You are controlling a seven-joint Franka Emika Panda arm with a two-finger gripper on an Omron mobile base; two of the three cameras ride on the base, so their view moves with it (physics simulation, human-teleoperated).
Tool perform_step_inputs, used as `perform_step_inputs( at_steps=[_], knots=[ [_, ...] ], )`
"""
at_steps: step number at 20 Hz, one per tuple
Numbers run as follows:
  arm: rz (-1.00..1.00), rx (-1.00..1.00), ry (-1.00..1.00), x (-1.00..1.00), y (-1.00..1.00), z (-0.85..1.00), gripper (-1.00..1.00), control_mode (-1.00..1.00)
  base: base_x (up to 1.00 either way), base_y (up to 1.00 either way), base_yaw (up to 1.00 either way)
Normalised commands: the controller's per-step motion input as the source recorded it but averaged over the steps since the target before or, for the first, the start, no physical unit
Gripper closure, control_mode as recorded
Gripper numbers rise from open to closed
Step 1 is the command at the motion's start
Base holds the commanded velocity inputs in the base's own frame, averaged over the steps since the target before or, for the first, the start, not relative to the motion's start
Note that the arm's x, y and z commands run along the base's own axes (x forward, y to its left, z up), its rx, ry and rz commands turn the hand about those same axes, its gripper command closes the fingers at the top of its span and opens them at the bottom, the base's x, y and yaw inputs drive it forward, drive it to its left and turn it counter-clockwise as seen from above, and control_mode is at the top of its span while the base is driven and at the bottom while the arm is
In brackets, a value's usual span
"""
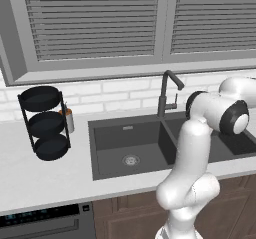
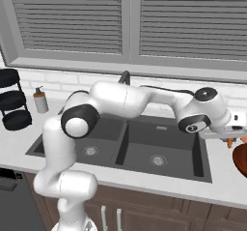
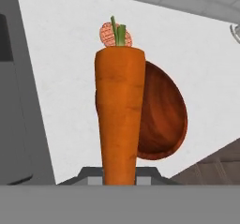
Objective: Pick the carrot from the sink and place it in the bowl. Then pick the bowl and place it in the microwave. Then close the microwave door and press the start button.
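Countertop below; fingers [image 3: 119,174] clamp carrot [image 3: 119,110] over bowl [image 3: 161,115].

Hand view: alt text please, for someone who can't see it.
An orange carrot with a short green stem stands between the gripper tips, held close to the camera. Behind it a reddish-brown bowl sits on the white counter, and the dark sink edge runs along the left side.
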Motion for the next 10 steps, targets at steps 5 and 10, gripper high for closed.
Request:
perform_step_inputs(
  at_steps=[5,10],
  knots=[
    [0.0,0.03,-0.01,0.0,-0.43,-0.14,1.0,-1.0,0.0,0.0,0.0],
    [0.0,0.07,-0.01,0.0,-0.3,0.0,1.0,-1.0,0.0,0.0,0.0]
  ],
)
